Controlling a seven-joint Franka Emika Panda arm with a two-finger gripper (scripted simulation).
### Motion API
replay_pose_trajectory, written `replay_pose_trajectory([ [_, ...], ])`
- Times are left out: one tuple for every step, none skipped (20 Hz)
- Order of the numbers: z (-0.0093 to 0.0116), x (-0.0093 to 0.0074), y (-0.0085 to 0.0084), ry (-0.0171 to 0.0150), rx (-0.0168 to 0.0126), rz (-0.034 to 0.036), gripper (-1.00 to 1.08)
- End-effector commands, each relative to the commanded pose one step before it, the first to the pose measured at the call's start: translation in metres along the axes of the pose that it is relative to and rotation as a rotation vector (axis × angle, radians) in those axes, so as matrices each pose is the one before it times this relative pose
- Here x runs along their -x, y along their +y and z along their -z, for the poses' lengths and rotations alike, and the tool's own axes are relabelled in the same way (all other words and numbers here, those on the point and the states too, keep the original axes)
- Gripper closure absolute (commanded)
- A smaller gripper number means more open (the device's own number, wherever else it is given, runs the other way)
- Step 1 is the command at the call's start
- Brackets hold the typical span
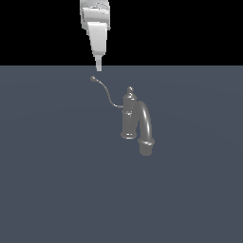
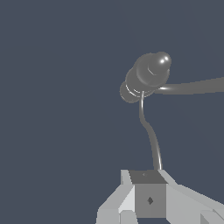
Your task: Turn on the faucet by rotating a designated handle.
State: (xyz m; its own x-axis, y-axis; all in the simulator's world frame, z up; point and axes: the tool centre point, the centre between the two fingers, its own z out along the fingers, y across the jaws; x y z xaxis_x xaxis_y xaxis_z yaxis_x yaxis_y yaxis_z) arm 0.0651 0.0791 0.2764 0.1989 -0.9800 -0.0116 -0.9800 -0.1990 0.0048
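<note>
The grey metallic faucet stands on the dark floor, knob finial on top, with its thick arched spout curving down toward the exterior view's right. The thin curved handle rises from the post toward the exterior view's left and ends in a small ball tip. My gripper hangs just above that ball tip, fingers shut together, holding nothing. In the wrist view the faucet is seen from above, and the handle runs from it to under my gripper, which hides the ball tip.
A flat dark blue-grey floor stretches all around the faucet. Black background lies behind the arm.
</note>
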Motion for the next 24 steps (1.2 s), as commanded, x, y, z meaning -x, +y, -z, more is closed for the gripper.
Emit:
replay_pose_trajectory([
  [-0.01054,0.00158,-0.00775,0.00379,-0.00229,-0.04258,1.08],
  [-0.00362,0.00068,-0.00235,0.00117,-0.00045,-0.01351,1.08],
  [-0.00332,0.00065,-0.00211,0.00108,-0.00043,-0.01234,1.08],
  [-0.00303,0.00064,-0.00188,0.00098,-0.00041,-0.01113,1.08],
  [-0.00272,0.00058,-0.00166,0.00088,-0.00038,-0.00996,1.08],
  [-0.00241,0.00054,-0.00144,0.00078,-0.00034,-0.00877,1.08],
  [-0.00210,0.00047,-0.00124,0.00068,-0.00030,-0.00762,1.08],
  [-0.00178,0.00043,-0.00103,0.00058,-0.00026,-0.00641,1.08],
  [-0.00146,0.00036,-0.00084,0.00047,-0.00022,-0.00523,1.08],
  [-0.00114,0.00025,-0.00065,0.00037,-0.00017,-0.00412,1.08],
  [-0.00082,0.00020,-0.00046,0.00026,-0.00012,-0.00292,1.08],
  [-0.00049,0.00016,-0.00027,0.00015,-0.00007,-0.00168,1.08],
  [-0.00016,-0.00002,-0.00009,0.00006,-0.00003,-0.00069,1.08],
  [0.00000,0.00000,0.00000,0.00000,0.00000,0.00000,1.08],
  [0.00000,0.00000,0.00000,0.00000,0.00000,0.00000,1.08],
  [0.00000,0.00000,0.00000,0.00000,0.00000,0.00000,1.08],
  [-0.00005,0.00008,0.00021,-0.00005,0.00053,0.00107,1.08],
  [-0.00002,-0.00005,0.00263,0.00000,0.00000,0.00000,1.08],
  [-0.00002,-0.00005,0.00265,0.00000,0.00000,0.00000,1.08],
  [-0.00002,-0.00005,0.00267,0.00000,0.00000,0.00000,1.08],
  [-0.00002,-0.00005,0.00269,0.00000,0.00000,0.00000,1.08],
  [-0.00002,-0.00005,0.00271,0.00000,0.00000,0.00000,1.08],
  [-0.00002,-0.00005,0.00273,0.00000,0.00000,0.00000,1.08],
  [-0.00002,-0.00005,0.00275,0.00000,0.00000,0.00000,1.08],
])
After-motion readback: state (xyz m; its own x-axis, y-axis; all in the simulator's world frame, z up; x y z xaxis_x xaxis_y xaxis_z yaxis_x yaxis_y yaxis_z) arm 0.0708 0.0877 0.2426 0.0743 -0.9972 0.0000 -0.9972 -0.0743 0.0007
